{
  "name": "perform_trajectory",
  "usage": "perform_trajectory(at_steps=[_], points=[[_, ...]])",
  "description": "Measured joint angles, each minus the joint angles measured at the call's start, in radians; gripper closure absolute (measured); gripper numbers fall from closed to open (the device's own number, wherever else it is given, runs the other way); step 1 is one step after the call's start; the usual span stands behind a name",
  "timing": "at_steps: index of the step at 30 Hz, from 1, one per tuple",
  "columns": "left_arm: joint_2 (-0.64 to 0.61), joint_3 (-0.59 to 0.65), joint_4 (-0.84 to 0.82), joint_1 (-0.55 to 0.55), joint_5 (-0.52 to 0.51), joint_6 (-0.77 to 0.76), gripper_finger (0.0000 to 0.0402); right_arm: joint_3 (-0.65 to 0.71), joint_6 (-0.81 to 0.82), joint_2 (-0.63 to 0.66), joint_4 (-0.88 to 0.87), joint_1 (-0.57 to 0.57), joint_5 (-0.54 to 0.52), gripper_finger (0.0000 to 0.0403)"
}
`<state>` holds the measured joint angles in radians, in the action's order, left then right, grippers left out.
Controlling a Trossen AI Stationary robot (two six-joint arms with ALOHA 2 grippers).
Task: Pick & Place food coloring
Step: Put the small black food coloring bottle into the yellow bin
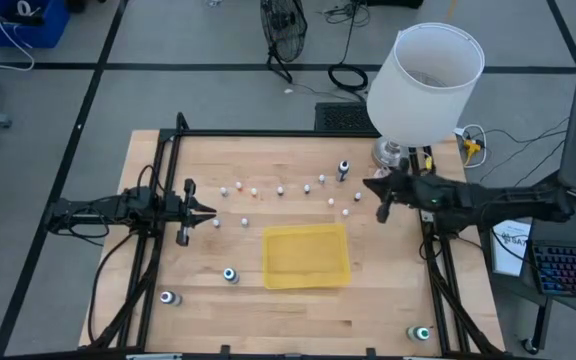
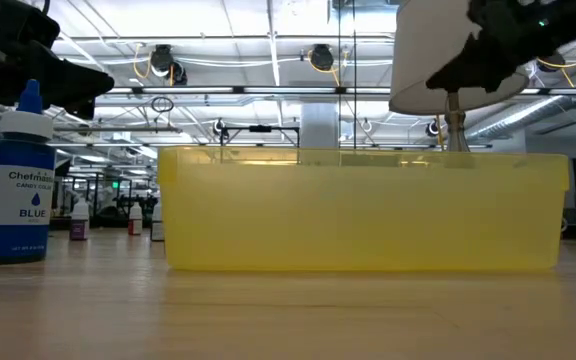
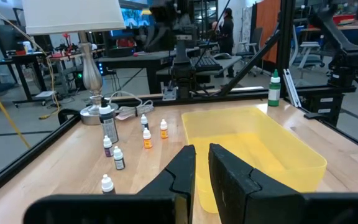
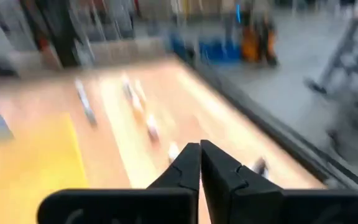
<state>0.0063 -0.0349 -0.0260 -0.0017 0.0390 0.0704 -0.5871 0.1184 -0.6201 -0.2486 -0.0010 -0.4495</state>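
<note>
Several tiny whitish dropper bottles [image 1: 280, 190] stand in a loose row on the far half of the table; they also show in the left wrist view [image 3: 146, 138]. Larger dark bottles stand upright at the far right [image 1: 344, 170], near left [image 1: 230, 275] [image 1: 171, 298] and near right [image 1: 423, 333]. One, labelled blue [image 2: 20, 190], shows close in the low view. My right gripper [image 1: 366, 184] is shut and empty, above the table by the row's right end [image 4: 199, 152]. My left gripper [image 1: 213, 212] waits at the table's left, its fingers a narrow gap apart and empty [image 3: 202, 158].
A flat yellow tray [image 1: 306, 255] lies in the middle of the table, toward the near side, between the two arms. A lamp with a white shade [image 1: 423, 85] stands at the far right corner, its base [image 1: 390, 152] close to my right gripper. Black frame rails [image 1: 158, 190] run along both sides of the table.
</note>
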Motion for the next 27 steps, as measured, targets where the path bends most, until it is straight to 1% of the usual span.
perform_trajectory(at_steps=[2, 5, 8, 10, 13, 15, 17, 22, 25, 27], points=[[0.000, 0.000, 0.003, 0.000, 0.000, 0.000, 0.0350, -0.132, 0.016, -0.090, -0.163, -0.007, -0.012, 0.0372], [0.000, 0.000, 0.000, 0.000, -0.006, 0.000, 0.0350, -0.292, 0.060, -0.236, -0.421, -0.031, -0.023, 0.0330], [0.000, 0.000, 0.000, 0.000, -0.006, 0.000, 0.0350, -0.389, 0.078, -0.369, -0.608, -0.064, -0.018, 0.0278], [0.000, 0.000, 0.001, 0.000, -0.006, 0.000, 0.0350, -0.426, 0.079, -0.433, -0.669, -0.095, -0.017, 0.0247], [0.000, 0.000, 0.000, 0.000, -0.006, 0.000, 0.0350, -0.431, 0.078, -0.522, -0.707, -0.151, 0.046, 0.0215], [0.000, 0.000, 0.001, 0.000, -0.006, 0.000, 0.0350, -0.430, 0.075, -0.571, -0.705, -0.185, 0.093, 0.0203], [0.000, 0.000, 0.000, 0.000, -0.006, 0.000, 0.0350, -0.431, 0.069, -0.610, -0.701, -0.209, 0.112, 0.0196], [0.000, 0.000, 0.000, 0.000, -0.007, 0.000, 0.0350, -0.412, 0.049, -0.680, -0.665, -0.235, 0.123, 0.0194], [0.000, 0.000, 0.000, 0.000, -0.007, 0.000, 0.0350, -0.371, 0.044, -0.709, -0.619, -0.247, 0.194, 0.0196], [0.000, 0.000, 0.000, 0.000, -0.007, 0.000, 0.0350, -0.337, 0.042, -0.720, -0.570, -0.251, 0.215, 0.0196]])
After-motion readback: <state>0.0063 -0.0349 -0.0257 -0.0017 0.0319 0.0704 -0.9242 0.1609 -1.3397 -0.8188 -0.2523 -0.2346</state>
